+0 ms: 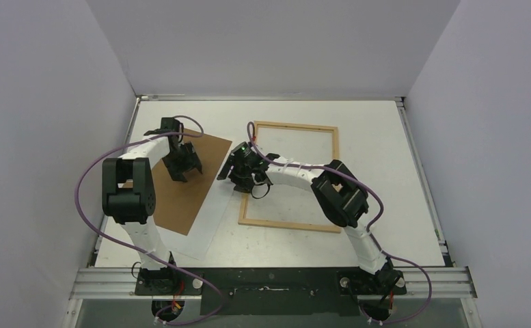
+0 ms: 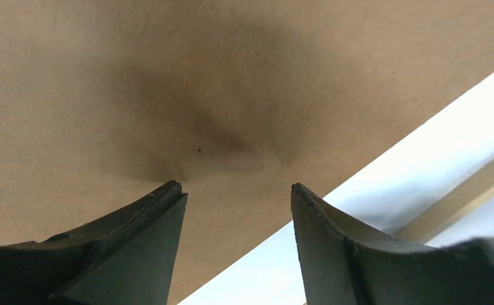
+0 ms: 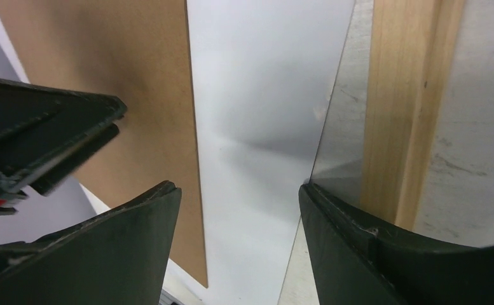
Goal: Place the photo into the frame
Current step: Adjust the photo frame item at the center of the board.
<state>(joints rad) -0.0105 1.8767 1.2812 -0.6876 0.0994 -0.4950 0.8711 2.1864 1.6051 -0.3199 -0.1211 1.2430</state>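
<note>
Right gripper [image 3: 238, 190], jaws apart and empty, hangs over the photo [image 3: 257, 127], which lies white side up at 9 o'clock of the frame [image 3: 400, 108], mostly beneath the board [image 3: 104, 63]. Left gripper [image 2: 238, 190], likewise spread, hovers above it. We judge that dragging the pinned sheet could crease it.

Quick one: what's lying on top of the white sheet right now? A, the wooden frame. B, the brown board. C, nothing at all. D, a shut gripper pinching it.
B: the brown board covers most of the photo, leaving only a white margin showing beside it. The frame lies apart to the right, and the left gripper and right gripper are both open.
</note>
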